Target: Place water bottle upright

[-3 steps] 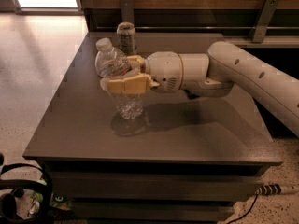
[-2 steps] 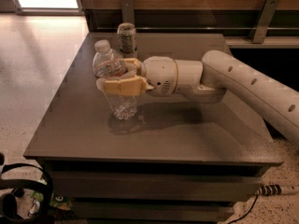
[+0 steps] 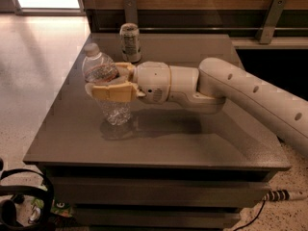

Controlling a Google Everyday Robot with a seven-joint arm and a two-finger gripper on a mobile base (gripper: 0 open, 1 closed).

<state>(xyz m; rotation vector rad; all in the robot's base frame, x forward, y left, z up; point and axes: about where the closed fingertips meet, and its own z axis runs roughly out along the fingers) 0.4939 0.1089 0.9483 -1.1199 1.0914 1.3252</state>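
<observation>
The water bottle [image 3: 103,76] is a clear ribbed plastic bottle with a white cap. It stands nearly upright, leaning a little to the left, with its base on the grey table [image 3: 159,134] left of centre. My gripper [image 3: 108,83] reaches in from the right on the white arm [image 3: 250,93]. Its tan fingers [image 3: 113,92] are shut around the bottle's middle and hide most of the label.
A short metal drink can [image 3: 129,42] stands upright near the table's back edge, just behind the gripper. A wooden wall panel with metal brackets [image 3: 269,13] runs behind the table. Cables [image 3: 19,201] lie on the floor at the lower right.
The arm has moved the held bottle a little to the left and toward the table's front. The bottle stays near upright in the grip.
</observation>
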